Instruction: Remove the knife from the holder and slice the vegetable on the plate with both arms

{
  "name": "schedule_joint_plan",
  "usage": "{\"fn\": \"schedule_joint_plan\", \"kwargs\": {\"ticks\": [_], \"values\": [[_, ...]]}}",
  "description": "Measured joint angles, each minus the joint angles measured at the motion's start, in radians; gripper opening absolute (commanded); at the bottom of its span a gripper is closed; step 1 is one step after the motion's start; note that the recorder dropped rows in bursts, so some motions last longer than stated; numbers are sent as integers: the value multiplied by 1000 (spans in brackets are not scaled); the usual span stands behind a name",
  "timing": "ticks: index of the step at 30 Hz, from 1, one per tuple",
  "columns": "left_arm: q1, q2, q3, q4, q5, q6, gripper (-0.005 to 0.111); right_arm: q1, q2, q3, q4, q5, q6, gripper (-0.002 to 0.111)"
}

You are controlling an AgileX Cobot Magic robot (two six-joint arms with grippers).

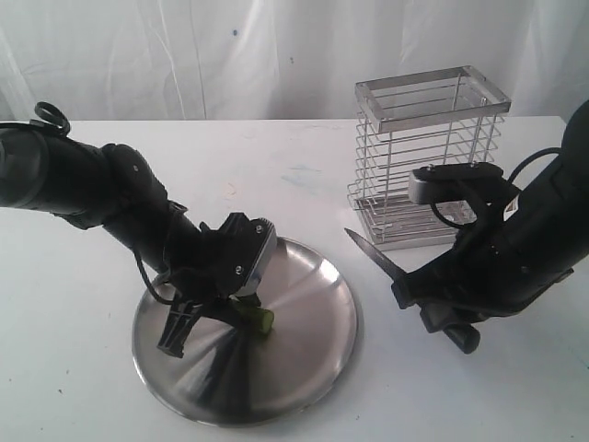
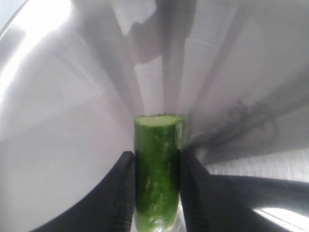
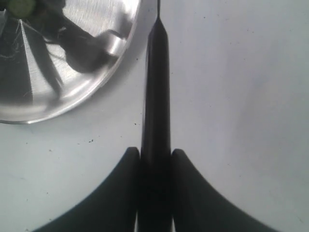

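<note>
Brushed steel plate (image 1: pixel 313 304) — glossy-skinned vegetable (image 2: pixel 155 169)

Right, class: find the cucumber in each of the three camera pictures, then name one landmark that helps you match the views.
Exterior view: the cucumber is held over the plate, in the left gripper.
Left wrist view: it fills the lower middle, clamped between the two black fingers.
Right wrist view: only a green bit shows at the top left corner.
Shared landmark: the shiny steel plate appears in all three.
</note>
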Motion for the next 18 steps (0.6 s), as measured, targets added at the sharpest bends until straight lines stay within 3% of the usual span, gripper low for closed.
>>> {"fn": "schedule_joint_plan", "kwargs": {"ticks": [8, 18], "values": [[0, 0, 0, -136, -13, -19, 23, 0, 0, 0, 13, -23, 6, 0], [0, 0, 0, -148, -47, -382, 20, 0, 1, 0, 103, -157, 15, 0]]}}
